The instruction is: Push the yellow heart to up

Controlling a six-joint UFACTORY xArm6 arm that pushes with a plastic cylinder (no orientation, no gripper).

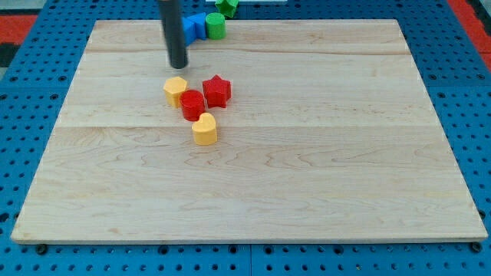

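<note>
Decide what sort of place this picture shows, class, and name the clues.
Probably a robotics lab bench: a pale wooden board on blue pegboard, small coloured blocks such as the yellow heart, and my tip above them.

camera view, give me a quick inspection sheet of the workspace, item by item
surface: pale wooden board lying on a blue pegboard.
job's things: yellow heart sits at the bottom of a small cluster, touching or nearly touching the red cylinder just above it.
clutter: yellow hexagon and red star flank the red cylinder; blue block and green cylinder at the top edge; another green block beyond it.
grippers: mine, a dark rod from the top; my tip stands just above the yellow hexagon, clear of the heart.
cables: nothing seen.
surroundings: red areas at the top corners.
</note>
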